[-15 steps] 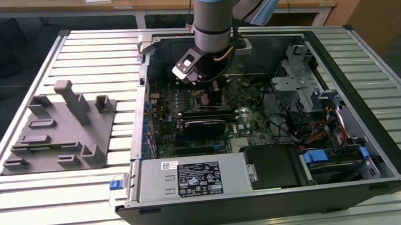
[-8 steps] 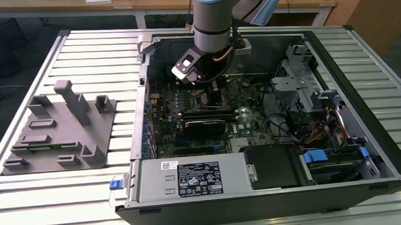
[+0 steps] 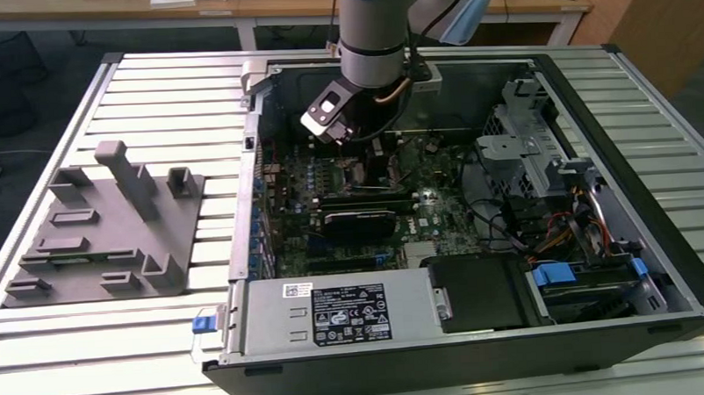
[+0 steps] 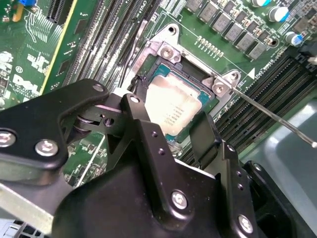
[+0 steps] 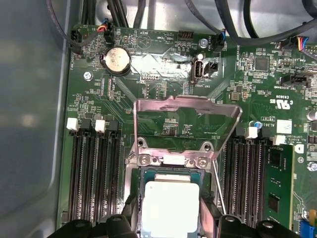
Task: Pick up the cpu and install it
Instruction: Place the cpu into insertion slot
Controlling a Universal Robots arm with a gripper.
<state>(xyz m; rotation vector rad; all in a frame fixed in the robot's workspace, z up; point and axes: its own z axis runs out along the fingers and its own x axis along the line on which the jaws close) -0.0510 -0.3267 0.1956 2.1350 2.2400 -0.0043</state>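
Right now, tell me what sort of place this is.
Probably a robotics lab bench set up for PC assembly: an open computer case lies on a slatted metal table, a robot arm reaches down into it, and wooden desks stand behind.

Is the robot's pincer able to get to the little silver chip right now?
Probably yes. The pincer hangs right above the cpu in its socket, and the metal socket lid is flipped up, so nothing seems to block it.
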